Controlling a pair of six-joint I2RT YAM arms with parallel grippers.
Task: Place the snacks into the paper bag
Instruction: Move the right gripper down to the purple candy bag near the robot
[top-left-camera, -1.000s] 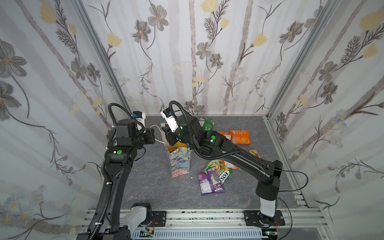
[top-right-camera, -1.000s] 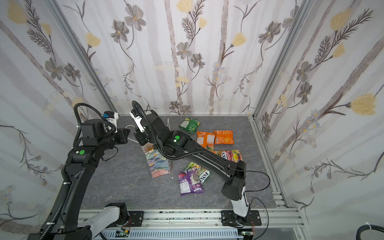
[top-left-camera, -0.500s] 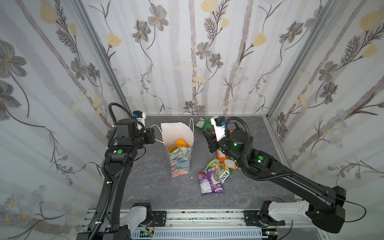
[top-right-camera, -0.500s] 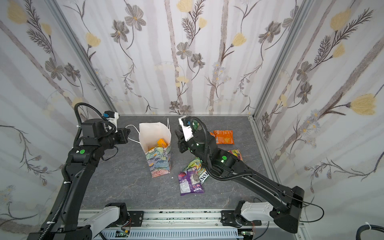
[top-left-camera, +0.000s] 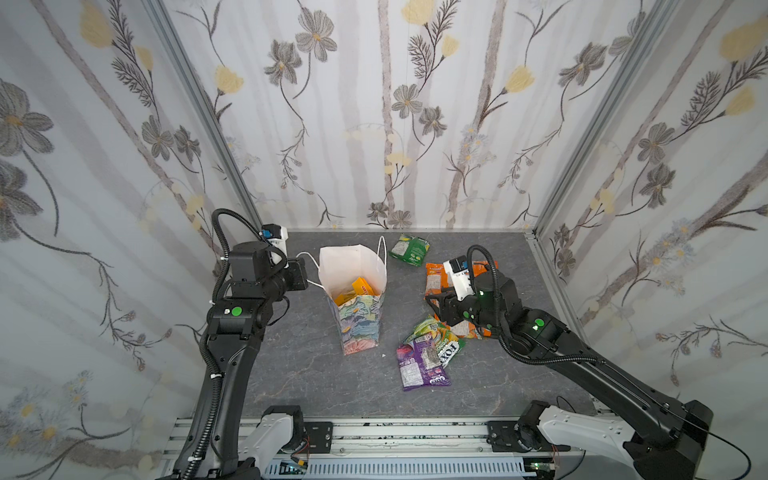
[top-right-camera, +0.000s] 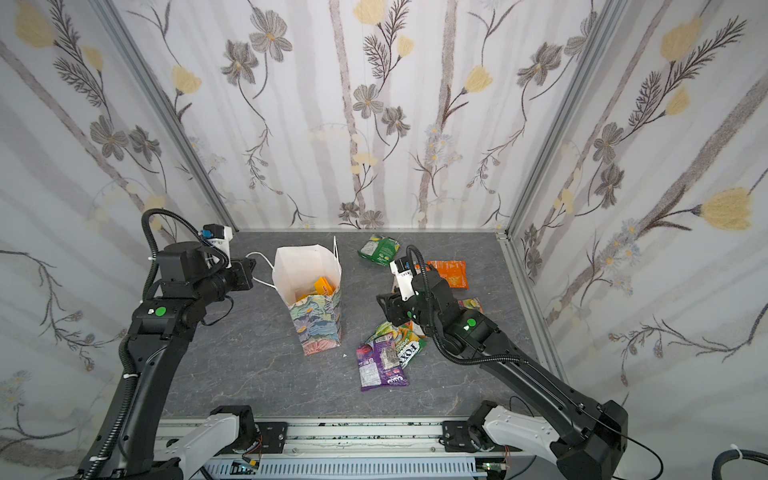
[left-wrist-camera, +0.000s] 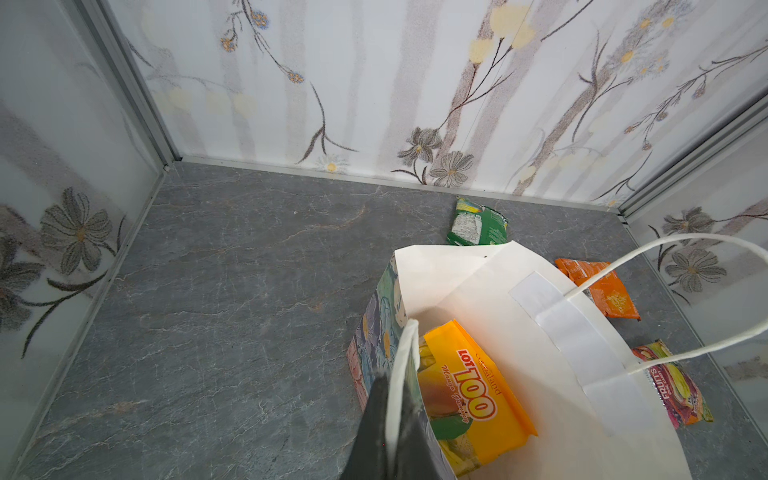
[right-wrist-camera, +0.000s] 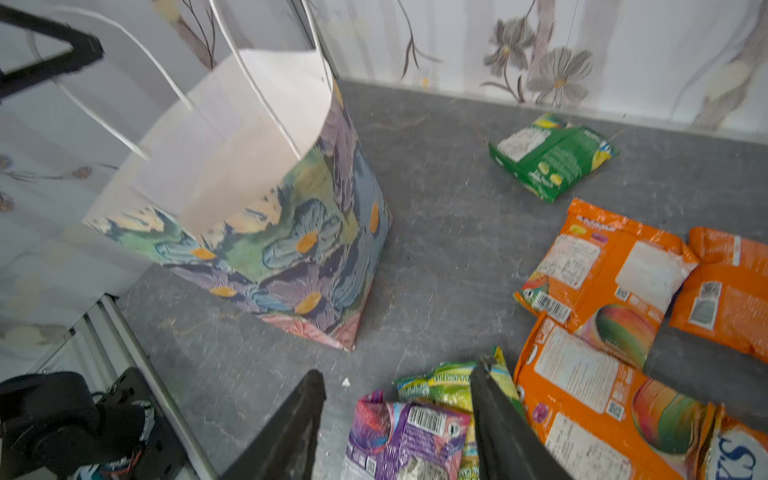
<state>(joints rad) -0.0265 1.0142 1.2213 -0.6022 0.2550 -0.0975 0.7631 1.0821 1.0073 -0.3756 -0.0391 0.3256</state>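
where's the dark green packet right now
In both top views the dark green packet lies flat by the back wall, just right of the paper bag and behind the orange packets.

The right arm (top-left-camera: 540, 332) hid part of the orange packets (top-left-camera: 434, 277). The right wrist view's edge cropped the purple packet (right-wrist-camera: 401, 438).

One packet (top-left-camera: 362, 286) lies in the paper bag (top-left-camera: 359, 320), the other packets (top-left-camera: 419, 365) on the table (top-left-camera: 299, 365) to its right
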